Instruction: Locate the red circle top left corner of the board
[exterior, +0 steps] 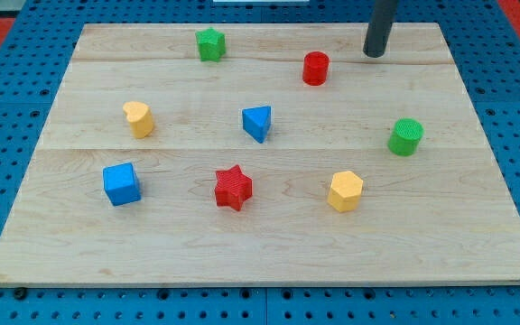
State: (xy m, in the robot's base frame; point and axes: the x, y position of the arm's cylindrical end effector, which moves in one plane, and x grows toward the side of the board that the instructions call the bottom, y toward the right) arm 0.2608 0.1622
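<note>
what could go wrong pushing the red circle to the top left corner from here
1. The green star sits near the view's top, between the red circle and the top left corner; a straight push leftward would likely hit it.
2. My tip is to the view's right of the circle and slightly above it, not touching; an off-centre contact may roll the round block away toward the blue triangle.
3. The route runs close to the board's top edge, so the block might slip off.

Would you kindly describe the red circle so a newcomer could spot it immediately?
Start at the wooden board's top edge, right of centre, where my tip rests. Just to its left and slightly lower stands the red circle, a short upright cylinder. The only other red block is a star, lower down.
</note>
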